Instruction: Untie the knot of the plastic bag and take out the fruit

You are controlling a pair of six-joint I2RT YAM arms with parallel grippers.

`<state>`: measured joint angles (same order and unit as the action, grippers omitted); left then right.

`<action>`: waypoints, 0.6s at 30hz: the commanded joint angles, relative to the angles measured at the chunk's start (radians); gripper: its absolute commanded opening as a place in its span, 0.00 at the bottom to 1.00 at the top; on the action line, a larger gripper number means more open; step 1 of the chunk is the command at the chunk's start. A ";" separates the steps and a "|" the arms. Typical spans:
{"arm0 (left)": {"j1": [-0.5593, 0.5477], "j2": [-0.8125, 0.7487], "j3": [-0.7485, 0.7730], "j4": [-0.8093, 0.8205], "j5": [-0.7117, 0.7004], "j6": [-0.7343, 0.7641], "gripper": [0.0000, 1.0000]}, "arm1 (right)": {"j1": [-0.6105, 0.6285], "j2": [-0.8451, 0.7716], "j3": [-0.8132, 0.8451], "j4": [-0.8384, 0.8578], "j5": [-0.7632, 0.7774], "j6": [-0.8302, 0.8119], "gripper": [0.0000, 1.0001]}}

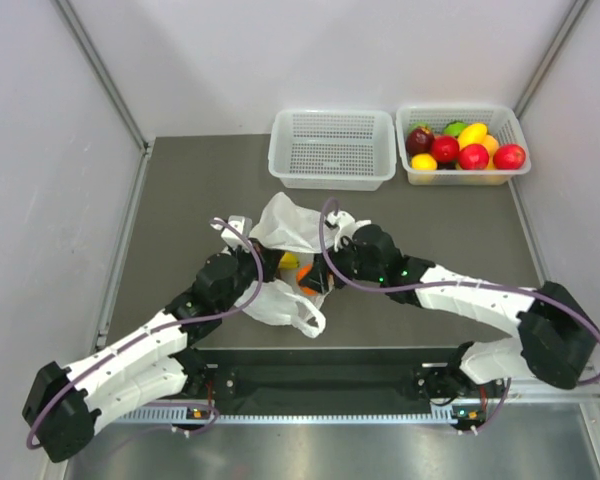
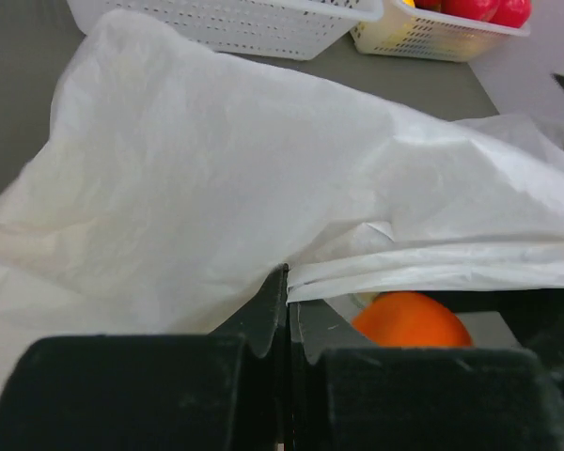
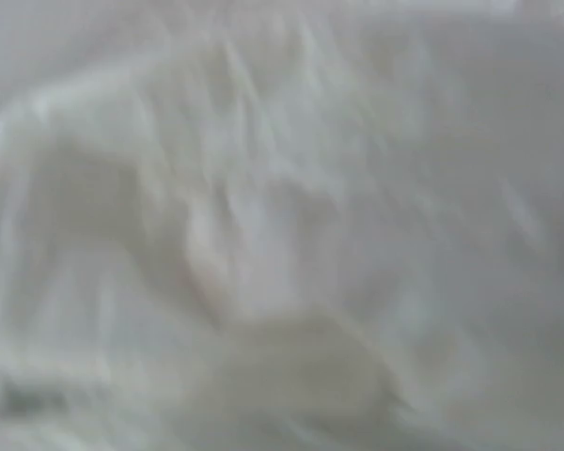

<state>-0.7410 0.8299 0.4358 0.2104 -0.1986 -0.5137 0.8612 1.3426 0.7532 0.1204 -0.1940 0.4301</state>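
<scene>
The white plastic bag [image 1: 283, 228] lies crumpled at the table's middle, between my two grippers, its mouth gaping. An orange fruit [image 1: 307, 276] and a bit of yellow banana [image 1: 289, 261] show inside it. My left gripper [image 1: 271, 266] sits at the bag's left side. In the left wrist view its jaws [image 2: 288, 287] are shut, pinching the bag's edge [image 2: 216, 188], with the orange fruit [image 2: 409, 319] just right of them. My right gripper [image 1: 323, 272] reaches into the bag from the right, its fingers hidden. The right wrist view shows only blurred white bag film [image 3: 282, 225]. The dark red-purple fruit lies in the fruit basket at the back right.
An empty white perforated basket [image 1: 332, 150] stands at the back centre. Beside it, a second basket [image 1: 500, 178] holds a heap of red, yellow and green fruit. Both show at the top of the left wrist view. Grey walls close in the table's left and right sides.
</scene>
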 commanded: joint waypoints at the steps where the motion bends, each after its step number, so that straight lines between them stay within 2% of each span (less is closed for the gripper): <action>1: 0.009 0.023 0.049 0.018 -0.039 0.017 0.00 | -0.011 -0.146 0.006 -0.074 -0.237 -0.082 0.00; 5: 0.009 0.035 0.066 0.027 -0.027 0.012 0.00 | -0.011 -0.143 0.069 -0.320 -0.145 -0.138 0.00; 8: 0.011 0.031 0.078 0.030 -0.012 0.012 0.00 | -0.013 -0.030 0.170 -0.495 0.005 -0.151 0.00; 11: 0.011 0.026 0.090 0.030 -0.022 0.023 0.00 | -0.007 0.020 0.207 -0.476 -0.219 -0.220 0.00; 12: 0.011 0.032 0.101 0.020 -0.024 0.027 0.00 | -0.001 0.010 0.190 -0.429 -0.246 -0.220 0.00; 18: 0.014 0.032 0.107 0.001 -0.025 0.043 0.00 | 0.004 -0.221 0.156 -0.396 -0.380 -0.252 0.00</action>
<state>-0.7334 0.8642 0.5121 0.2020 -0.2111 -0.4915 0.8612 1.2774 0.8959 -0.3084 -0.4564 0.2260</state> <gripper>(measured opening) 0.011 0.672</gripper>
